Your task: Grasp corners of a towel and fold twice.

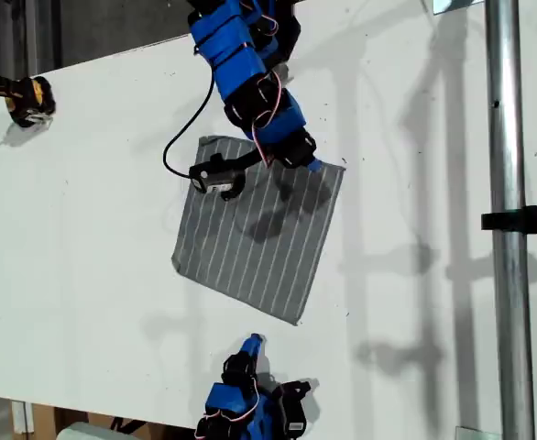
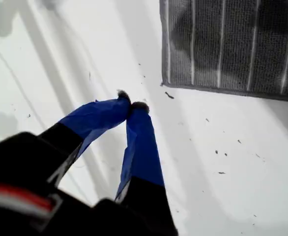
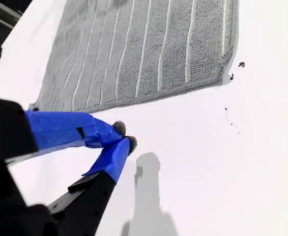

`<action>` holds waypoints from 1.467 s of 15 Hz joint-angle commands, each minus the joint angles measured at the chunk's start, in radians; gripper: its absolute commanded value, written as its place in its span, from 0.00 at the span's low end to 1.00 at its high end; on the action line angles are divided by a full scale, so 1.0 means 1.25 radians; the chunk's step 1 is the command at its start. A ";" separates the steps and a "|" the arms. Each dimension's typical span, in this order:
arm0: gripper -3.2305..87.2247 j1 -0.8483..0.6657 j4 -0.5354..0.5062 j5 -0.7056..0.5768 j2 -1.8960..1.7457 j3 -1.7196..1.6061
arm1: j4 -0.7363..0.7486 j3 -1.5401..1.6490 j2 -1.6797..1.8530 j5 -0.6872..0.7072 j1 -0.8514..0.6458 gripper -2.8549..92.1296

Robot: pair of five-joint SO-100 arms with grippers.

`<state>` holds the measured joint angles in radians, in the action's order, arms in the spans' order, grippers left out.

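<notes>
White table (image 1: 94,238), metal pole (image 1: 509,229) (exterior view's right).

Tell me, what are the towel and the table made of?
The towel looks like soft woven cloth: grey, nubbly loops, thin white stripes and a stitched hem. The table looks hard, smooth and white, maybe painted board or laminate; I can't tell which.

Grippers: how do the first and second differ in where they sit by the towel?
My first gripper sits just off the towel's upper corner in the exterior view. My second gripper sits beyond its lowest corner. The first arm shadows the towel; the second doesn't. Both are blue, shut and empty.
</notes>
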<state>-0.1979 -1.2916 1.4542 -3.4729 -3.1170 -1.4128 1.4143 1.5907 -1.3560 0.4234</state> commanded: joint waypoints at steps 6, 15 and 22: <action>0.02 -0.005 -0.002 0.004 -0.002 -0.001 | 0.027 -0.045 0.027 0.048 0.005 0.45; 0.02 0.009 -0.002 0.006 -0.002 -0.001 | -0.012 0.020 -0.190 -0.058 0.033 0.45; 0.02 0.011 -0.002 0.016 -0.002 -0.001 | 0.015 0.002 -0.270 -0.070 -0.005 0.43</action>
<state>-0.1963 -1.2916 1.4634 -3.4729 -3.1170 -1.3990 1.4496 1.2379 -1.4481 0.4387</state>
